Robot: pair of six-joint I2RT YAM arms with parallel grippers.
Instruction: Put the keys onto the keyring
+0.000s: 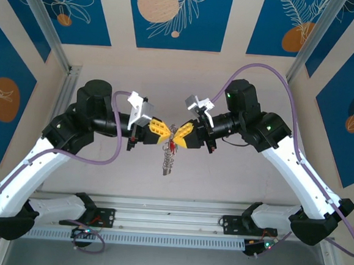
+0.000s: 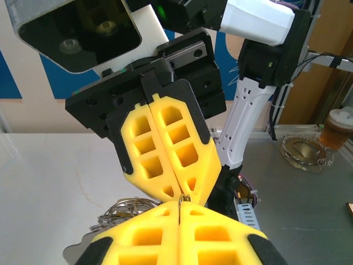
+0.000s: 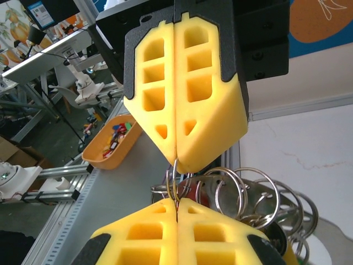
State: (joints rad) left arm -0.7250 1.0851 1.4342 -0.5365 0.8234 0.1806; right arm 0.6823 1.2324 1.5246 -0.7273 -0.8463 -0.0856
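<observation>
Both grippers meet tip to tip in mid-air above the table. My left gripper (image 1: 164, 133) (image 2: 181, 207) is shut on a thin wire ring (image 2: 182, 200) of the keyring. My right gripper (image 1: 182, 133) (image 3: 176, 205) is shut on the same ring (image 3: 174, 179) from the opposite side. The rest of the keyring (image 1: 168, 157) hangs below them as a grey chain of loops (image 3: 259, 190). The red-headed key (image 1: 173, 146) dangles among those loops just under the fingertips, and shows as a partly hidden red patch (image 3: 206, 190) in the right wrist view. The teal tag is hidden.
An orange tray (image 3: 95, 156) of small coloured items sits on the grey surface beyond the table edge. A plastic cup (image 2: 336, 128) and a glass dish (image 2: 302, 152) stand at the far right. An aluminium rail (image 1: 170, 221) runs along the near edge between the arm bases.
</observation>
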